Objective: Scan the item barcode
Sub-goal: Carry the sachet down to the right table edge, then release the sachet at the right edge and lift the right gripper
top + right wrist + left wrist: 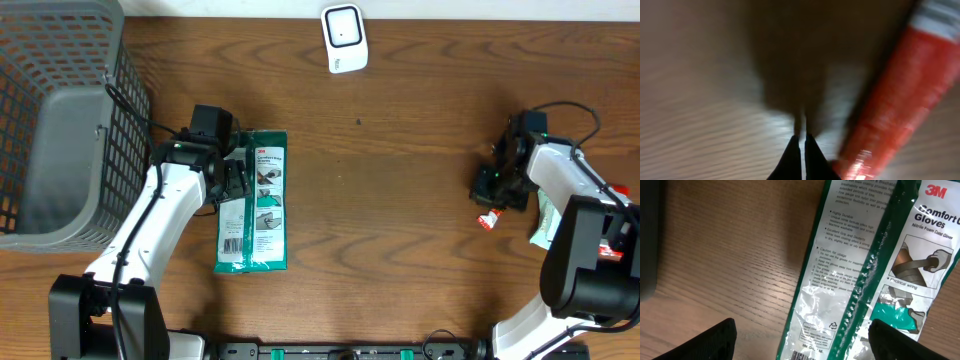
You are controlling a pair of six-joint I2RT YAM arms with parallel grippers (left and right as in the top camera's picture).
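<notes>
A green and clear 3M gloves package (254,205) lies flat on the wooden table, left of centre. In the left wrist view the package (860,275) shows its printed back, with a barcode (799,356) at the bottom edge. My left gripper (236,178) hovers over the package's left side, open (802,326), its fingers on either side of the package's left edge. A white scanner (344,38) stands at the far middle of the table. My right gripper (493,190) is shut (801,139) on nothing, just above the table. A red tube (900,95) lies beside it on the right.
A grey wire basket (60,120) fills the far left corner. The red tube (488,221) and a small green and white packet (545,220) lie near the right arm.
</notes>
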